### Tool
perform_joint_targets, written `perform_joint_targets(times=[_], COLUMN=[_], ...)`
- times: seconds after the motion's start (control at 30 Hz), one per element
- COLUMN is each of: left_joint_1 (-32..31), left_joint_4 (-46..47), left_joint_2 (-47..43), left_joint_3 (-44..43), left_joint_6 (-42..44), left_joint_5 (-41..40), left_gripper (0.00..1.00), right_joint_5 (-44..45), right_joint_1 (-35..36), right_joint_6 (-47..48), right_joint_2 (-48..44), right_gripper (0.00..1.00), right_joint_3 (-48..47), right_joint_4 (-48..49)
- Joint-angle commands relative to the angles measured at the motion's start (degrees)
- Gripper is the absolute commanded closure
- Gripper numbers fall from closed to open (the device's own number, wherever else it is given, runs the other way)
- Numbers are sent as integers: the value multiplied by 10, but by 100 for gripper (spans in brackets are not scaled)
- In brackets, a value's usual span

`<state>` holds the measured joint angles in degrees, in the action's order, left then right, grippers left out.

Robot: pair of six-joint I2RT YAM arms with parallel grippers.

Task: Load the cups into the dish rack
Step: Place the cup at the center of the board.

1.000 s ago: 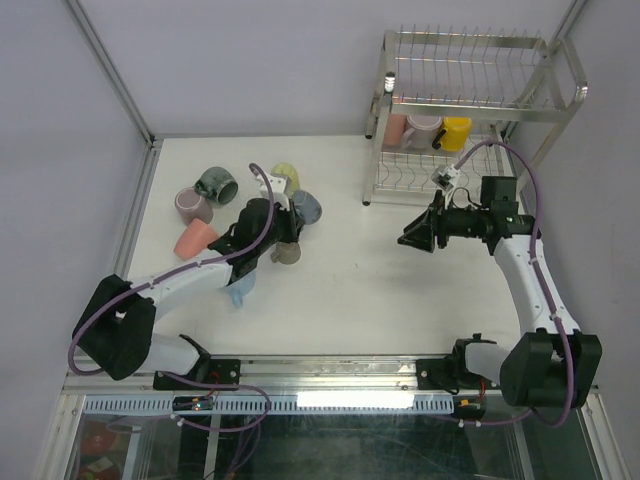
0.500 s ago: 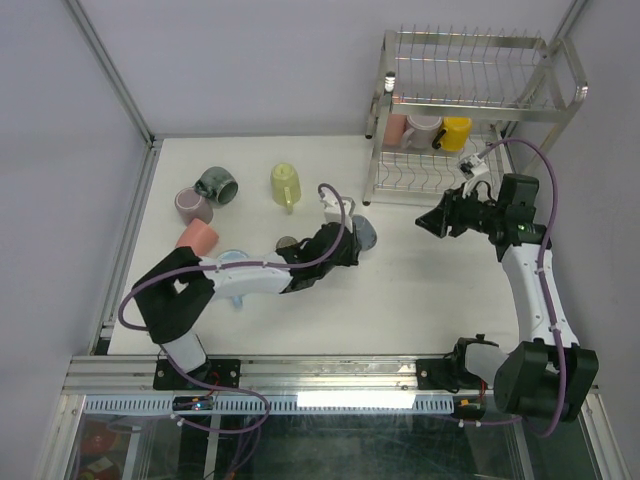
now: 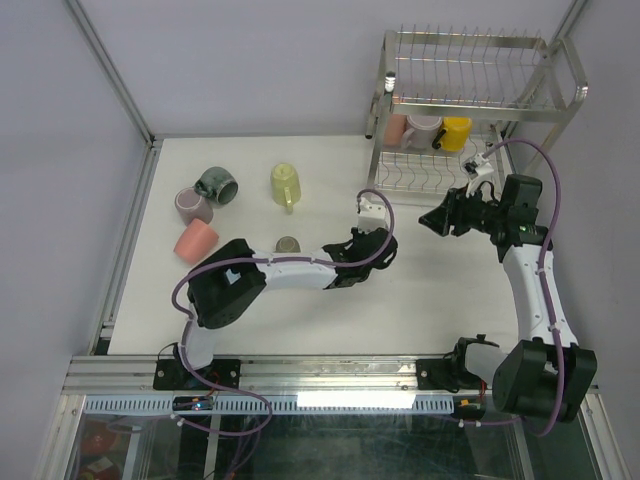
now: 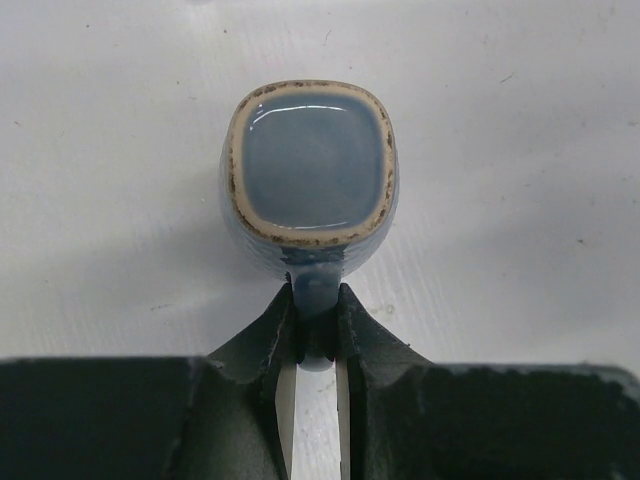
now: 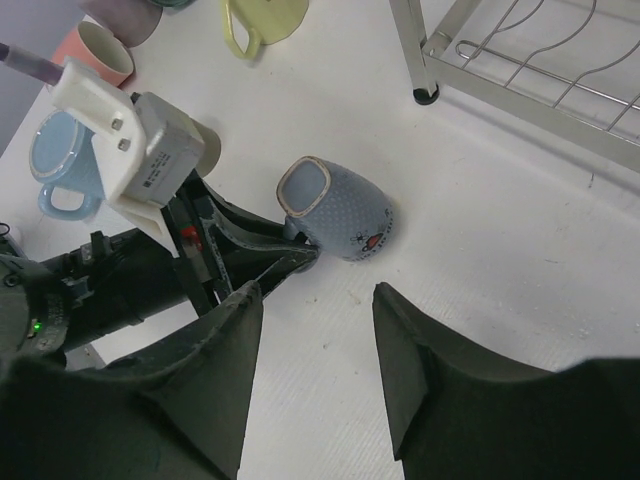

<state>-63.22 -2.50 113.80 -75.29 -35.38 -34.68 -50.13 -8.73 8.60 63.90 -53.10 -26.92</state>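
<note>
My left gripper (image 4: 315,295) is shut on the handle of a grey-blue cup (image 4: 310,175), whose glazed base faces the wrist camera. In the right wrist view that cup (image 5: 345,215) is tipped on its side low over the white table, and I cannot tell if it touches. In the top view the left gripper (image 3: 383,243) is mid-table. My right gripper (image 3: 425,220) stands open just right of it, its jaws (image 5: 315,290) empty and aimed at the cup. The chrome dish rack (image 3: 470,70) stands far right, with pink (image 3: 397,128), pale (image 3: 423,130) and yellow (image 3: 456,131) cups on its lower shelf.
Loose cups lie on the left half of the table: dark green (image 3: 216,183), mauve (image 3: 193,205), salmon (image 3: 195,240), yellow-green (image 3: 285,184) and taupe (image 3: 288,245). A light blue mug (image 5: 60,160) sits under the left arm. The rack's leg (image 5: 425,95) stands beyond the held cup.
The left arm has swung right from the group of cups to mid-table, carrying the grey-blue cup. The right gripper drew back toward the rack and turned to face the cup.
</note>
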Motion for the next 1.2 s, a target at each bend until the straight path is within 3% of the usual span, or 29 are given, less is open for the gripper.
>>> perform_joint_targets(times=[0.0,0.17,0.4,0.7,1.0,1.17], left_joint_1=[-11,-13,-14,-14,-16,-15], left_joint_4=[1,-7,-7,6,90,269], left_joint_2=[13,34,38,7,-102,-197], left_joint_3=[-59,-76,-77,-55,63,223], left_joint_6=[3,2,-2,0,27,99], left_joint_5=[-42,-34,-18,-4,32,71], left_gripper=[100,100,91,66,53,31], right_joint_5=[0,-9,-19,-33,-66,-82], right_joint_1=[-6,-7,-7,-10,-11,-11], right_joint_6=[-10,-8,-6,-5,0,5], right_joint_2=[-15,-14,-12,-13,-17,-17], right_gripper=[49,48,48,48,48,48], right_joint_3=[2,4,7,11,22,32], right_joint_4=[24,26,28,32,45,54])
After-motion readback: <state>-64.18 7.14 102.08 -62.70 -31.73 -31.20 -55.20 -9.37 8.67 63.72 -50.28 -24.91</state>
